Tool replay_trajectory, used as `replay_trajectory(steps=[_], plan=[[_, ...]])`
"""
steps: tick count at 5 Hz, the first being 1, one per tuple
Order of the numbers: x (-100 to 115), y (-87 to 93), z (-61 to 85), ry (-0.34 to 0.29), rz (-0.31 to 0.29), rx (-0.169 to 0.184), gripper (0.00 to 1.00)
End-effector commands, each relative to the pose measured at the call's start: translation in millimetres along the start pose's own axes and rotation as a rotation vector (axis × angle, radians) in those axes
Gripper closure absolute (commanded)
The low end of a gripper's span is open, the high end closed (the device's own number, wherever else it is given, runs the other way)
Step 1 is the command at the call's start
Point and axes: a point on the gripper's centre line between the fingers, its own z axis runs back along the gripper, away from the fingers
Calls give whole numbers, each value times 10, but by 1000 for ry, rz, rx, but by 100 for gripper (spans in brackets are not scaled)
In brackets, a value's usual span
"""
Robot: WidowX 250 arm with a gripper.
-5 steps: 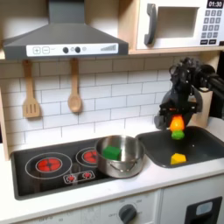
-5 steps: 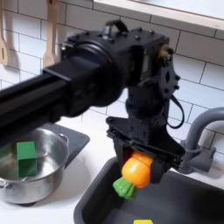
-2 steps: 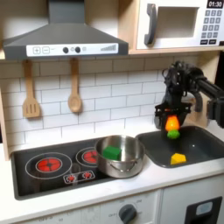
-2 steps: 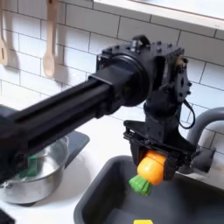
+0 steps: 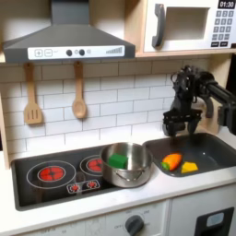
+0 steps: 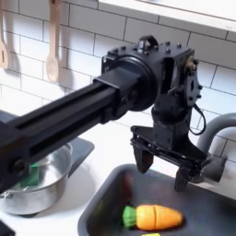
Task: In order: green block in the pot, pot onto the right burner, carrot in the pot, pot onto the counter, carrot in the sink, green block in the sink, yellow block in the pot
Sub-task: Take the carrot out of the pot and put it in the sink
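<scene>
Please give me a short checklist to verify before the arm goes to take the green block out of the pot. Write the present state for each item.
1. The carrot lies in the sink: ok.
2. The gripper is open and holds nothing: ok.
3. The gripper is above the sink, apart from the carrot: ok.
4. The green block is in the pot, visible from above: ok.
5. The pot is wholly on the counter: not ok, it overlaps the cooktop edge.
6. The yellow block is ready for later: it lies in the sink beside the carrot, ok.
</scene>
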Motion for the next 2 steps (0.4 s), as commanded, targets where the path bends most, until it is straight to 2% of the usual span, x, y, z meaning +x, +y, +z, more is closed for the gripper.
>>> replay_trajectory(steps=[1,2], plan=[[-123,280,207,-6,109,48,0],[-185,560,361,-40,178,61,0]])
